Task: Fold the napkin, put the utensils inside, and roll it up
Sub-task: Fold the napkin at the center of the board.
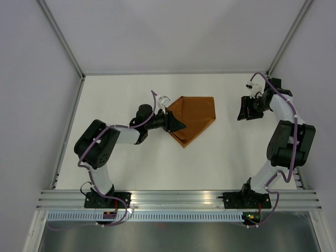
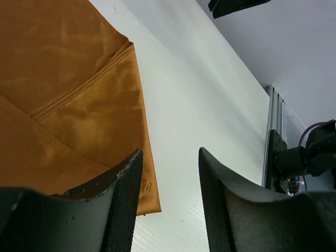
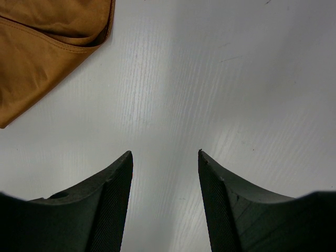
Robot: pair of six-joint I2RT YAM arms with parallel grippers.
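- Two jaws of the left gripper [image 2: 169, 155] stand partly apart with a corner of the napkin and bare table [image 2: 210, 105] between them, so it holds nothing. One finger [image 2: 123, 194] sits over the near corner of the napkin [image 2: 68, 100].
- Jaws of the right gripper [image 3: 165, 155] are spread wide and empty above bare table, well to the right of the cloth. Only a corner of the cloth shows at the upper left of its wrist view.
- Seen from the top, the napkin lies mid-table as a layered, kite-like shape. A hemmed edge runs diagonally across the lower layer.
- No knife is visible in any view, so I cannot tell where it lies.
- Folding looks finished or nearly so. The next move likely calls for closing the left gripper on the cloth at one edge, then rolling from that edge.
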